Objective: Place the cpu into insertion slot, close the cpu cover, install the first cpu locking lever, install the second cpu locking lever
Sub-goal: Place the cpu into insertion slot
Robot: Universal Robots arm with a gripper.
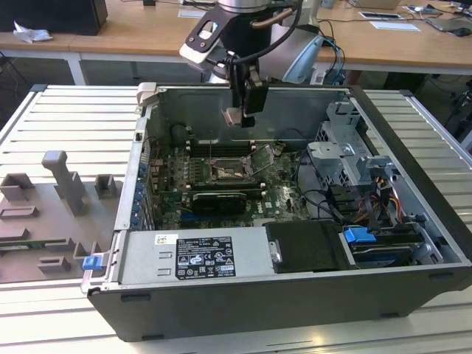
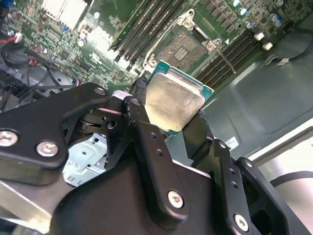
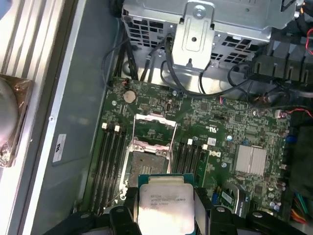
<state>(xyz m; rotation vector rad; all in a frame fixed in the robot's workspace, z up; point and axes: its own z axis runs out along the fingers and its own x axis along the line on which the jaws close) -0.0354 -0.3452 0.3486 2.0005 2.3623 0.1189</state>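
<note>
In the exterior view the gripper (image 1: 240,118) hangs inside the open computer case (image 1: 221,310), clamped on the cpu (image 1: 232,116). The insertion slot (image 1: 224,171) lies below it and well apart. In the second wrist view the fingers (image 2: 139,112) pinch the cpu (image 2: 173,100) by two opposite edges, and the slot (image 2: 188,49) lies beyond its far edge on the green motherboard (image 2: 83,54). In the first wrist view the cpu cover (image 3: 155,128) stands swung open just past the bare slot (image 3: 149,164). Placing the cpu looks to be the step in hand. Seating it calls for squaring it over the slot and keeping it level.
</note>
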